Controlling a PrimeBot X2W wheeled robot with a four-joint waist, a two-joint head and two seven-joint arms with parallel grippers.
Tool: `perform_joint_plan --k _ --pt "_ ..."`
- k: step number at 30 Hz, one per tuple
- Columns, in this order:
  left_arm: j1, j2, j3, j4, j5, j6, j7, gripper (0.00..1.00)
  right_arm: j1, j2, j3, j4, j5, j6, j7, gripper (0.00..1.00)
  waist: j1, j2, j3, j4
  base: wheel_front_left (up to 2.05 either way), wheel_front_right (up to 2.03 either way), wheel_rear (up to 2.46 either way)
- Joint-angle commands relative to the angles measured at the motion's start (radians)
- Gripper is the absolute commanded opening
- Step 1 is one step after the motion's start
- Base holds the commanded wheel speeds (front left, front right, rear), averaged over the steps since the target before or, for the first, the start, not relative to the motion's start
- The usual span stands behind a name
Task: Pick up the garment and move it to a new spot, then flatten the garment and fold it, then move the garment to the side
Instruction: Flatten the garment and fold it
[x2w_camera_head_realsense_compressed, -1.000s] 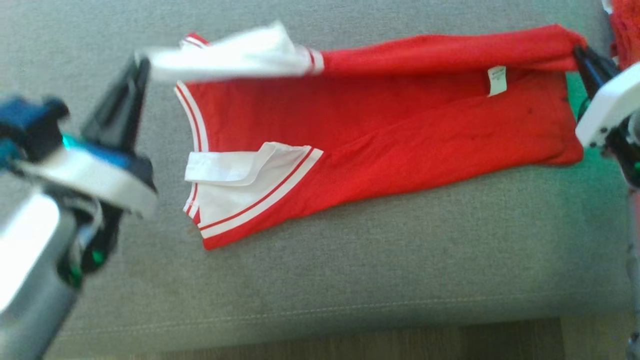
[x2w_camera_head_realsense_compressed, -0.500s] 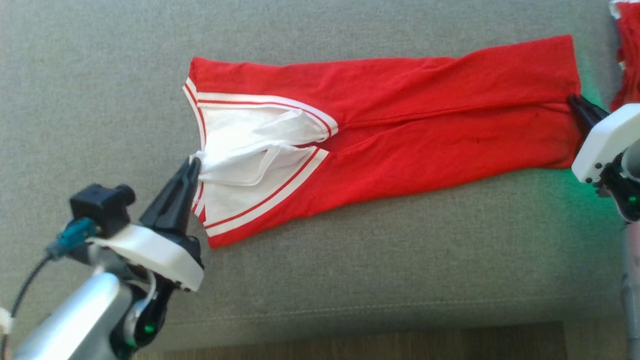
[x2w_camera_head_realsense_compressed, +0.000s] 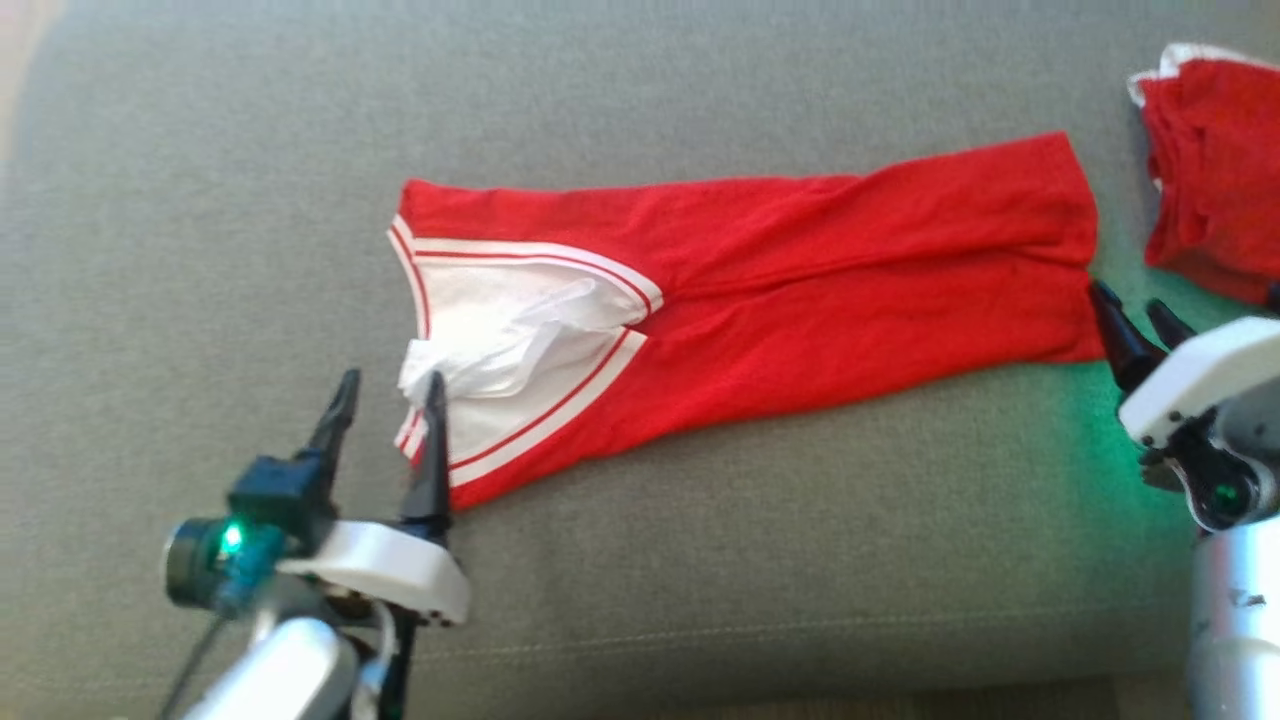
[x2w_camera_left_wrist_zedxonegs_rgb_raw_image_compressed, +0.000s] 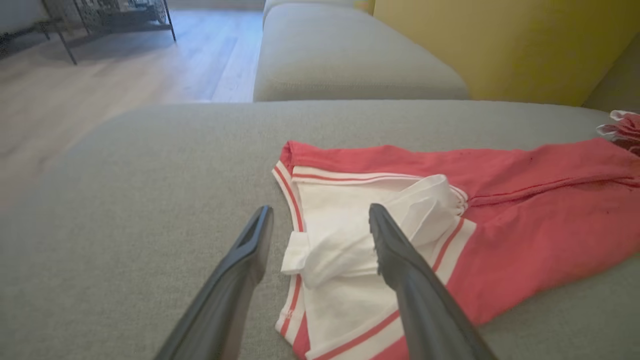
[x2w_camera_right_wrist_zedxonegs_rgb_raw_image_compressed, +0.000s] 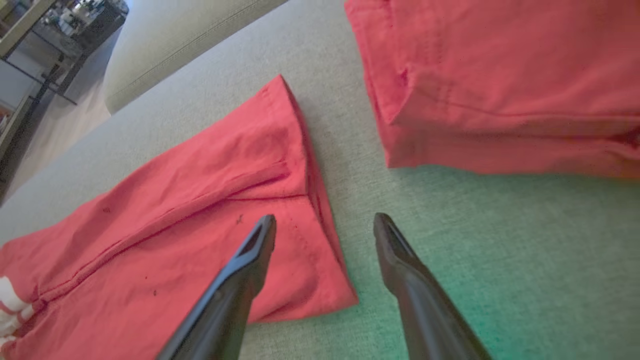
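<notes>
Near, at 7 o'clock, the left gripper (x2w_camera_head_realsense_compressed: 391, 378) is standing spread and empty, its fingers flanking the garment's (x2w_camera_head_realsense_compressed: 800, 290) white end. At 3 o'clock the right gripper (x2w_camera_head_realsense_compressed: 1126, 296) is gaping, holding nothing, beside the hem. The garment is lying folded lengthwise mid-cushion (x2w_camera_head_realsense_compressed: 700, 560). Another red pile (x2w_camera_head_realsense_compressed: 1210, 200) is sitting at 2 o'clock.

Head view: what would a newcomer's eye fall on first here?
The red garment lies folded lengthwise across the grey cushion, white sleeves at its left end. The left pincer stands open by the sleeves, the right pincer open by the hem. Another red garment lies upper right.
</notes>
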Motion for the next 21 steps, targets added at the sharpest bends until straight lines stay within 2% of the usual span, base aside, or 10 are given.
perform_joint_plan --k 1,4,9,14,19,20,21 --pt "-0.014 0.003 0.032 -0.044 0.052 0.025 -0.012 1.0 -0.041 -0.004 -0.005 -0.01 0.003 0.0 -0.017 1.0 0.0001 -0.0001 -0.027 0.027 0.0 0.0 0.0" --pt "0.004 -0.03 0.009 -0.058 0.111 0.043 -0.013 1.0 -0.066 -0.011 -0.048 0.043 -0.013 0.0 -0.038 1.0 0.0001 -0.0001 -0.045 0.061 0.0 0.0 0.0" --pt "0.034 -0.073 -0.013 -0.062 0.153 0.04 -0.013 1.0 -0.116 -0.027 -0.109 0.148 -0.054 0.0 -0.06 1.0 0.0001 -0.0001 -0.06 0.119 0.0 0.0 0.0" --pt "0.047 -0.093 -0.012 -0.059 0.172 0.028 -0.013 1.0 -0.168 -0.065 -0.166 0.27 -0.169 0.0 -0.092 1.0 0.0001 -0.0001 -0.057 0.161 0.0 0.0 0.0" --pt "0.049 -0.097 -0.001 -0.056 0.181 0.02 -0.013 1.0 -0.208 -0.075 -0.203 0.373 -0.275 0.0 -0.073 1.0 0.0001 -0.0001 -0.055 0.175 0.0 0.0 0.0" --pt "0.05 -0.098 0.002 -0.054 0.183 0.019 -0.013 1.0 -0.214 -0.075 -0.21 0.396 -0.299 0.0 -0.061 0.99 0.0001 -0.0001 -0.055 0.177 0.0 0.0 0.0" --pt "0.051 -0.1 0.004 -0.054 0.184 0.017 -0.013 1.0 -0.22 -0.076 -0.216 0.415 -0.32 0.0 -0.05 0.93 0.0001 -0.0001 -0.056 0.179 0.0 0.0 0.0"
